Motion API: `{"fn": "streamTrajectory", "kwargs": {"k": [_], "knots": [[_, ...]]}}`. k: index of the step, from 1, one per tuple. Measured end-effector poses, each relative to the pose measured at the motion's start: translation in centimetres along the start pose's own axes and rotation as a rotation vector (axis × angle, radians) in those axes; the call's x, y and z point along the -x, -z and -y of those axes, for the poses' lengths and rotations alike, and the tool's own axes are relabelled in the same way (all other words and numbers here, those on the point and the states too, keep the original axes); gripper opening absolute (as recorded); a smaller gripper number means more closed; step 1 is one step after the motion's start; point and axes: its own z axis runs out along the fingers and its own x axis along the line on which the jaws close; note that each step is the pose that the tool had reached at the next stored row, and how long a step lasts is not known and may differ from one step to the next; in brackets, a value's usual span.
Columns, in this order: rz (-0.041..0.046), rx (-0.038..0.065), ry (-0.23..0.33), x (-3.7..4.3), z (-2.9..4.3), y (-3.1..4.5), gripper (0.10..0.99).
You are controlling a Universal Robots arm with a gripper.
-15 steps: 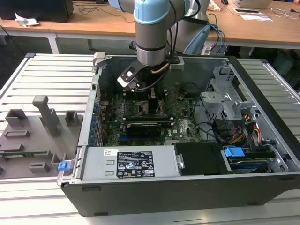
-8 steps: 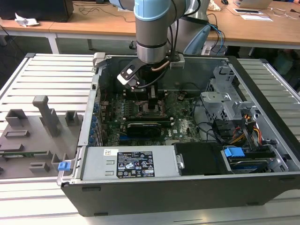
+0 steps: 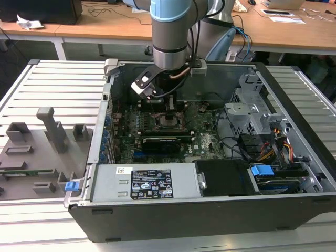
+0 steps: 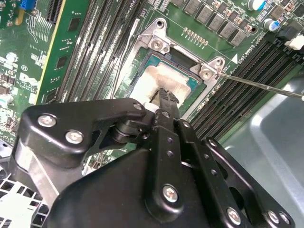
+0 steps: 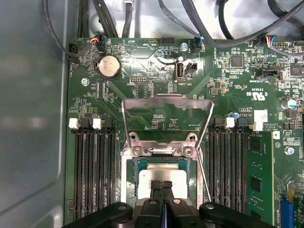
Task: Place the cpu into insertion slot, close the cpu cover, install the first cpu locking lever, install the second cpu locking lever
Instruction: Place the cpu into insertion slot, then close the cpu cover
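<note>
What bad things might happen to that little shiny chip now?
The hand is closed with its tips right at the cpu in the insertion slot; pressing or sliding might scratch it or knock it crooked. The cpu cover stands open close by, so the hand might bump it.
</note>
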Motion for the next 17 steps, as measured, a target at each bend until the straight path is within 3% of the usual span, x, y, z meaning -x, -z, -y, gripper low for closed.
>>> {"fn": "streamTrajectory", "kwargs": {"k": [17], "knots": [[0.0001, 0.0, 0.0, 0.0, -0.07, 1.01, 0.106]]}}
